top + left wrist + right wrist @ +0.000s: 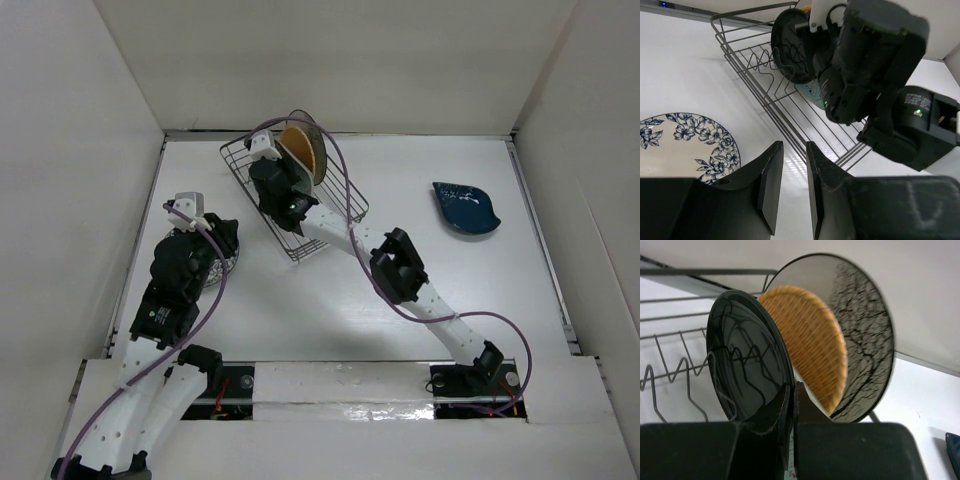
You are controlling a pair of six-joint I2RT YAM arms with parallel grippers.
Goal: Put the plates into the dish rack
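The dish rack (335, 205) stands at the back middle of the table. The beige plate with grey print (865, 335) and the orange plate (812, 342) stand upright in it. My right gripper (791, 390) is shut on the rim of the black plate (742, 357), holding it upright among the rack's prongs beside the orange plate. The white-and-blue floral plate (685, 142) lies flat on the table left of the rack. My left gripper (794, 150) is open and empty well above the table beside it. The dark-blue leaf plate (465, 208) lies at the right.
My right arm (870, 65) reaches over the rack's near corner, close in front of my left gripper. A pale green plate stands upright in the rack beside the black one. White walls enclose the table on three sides.
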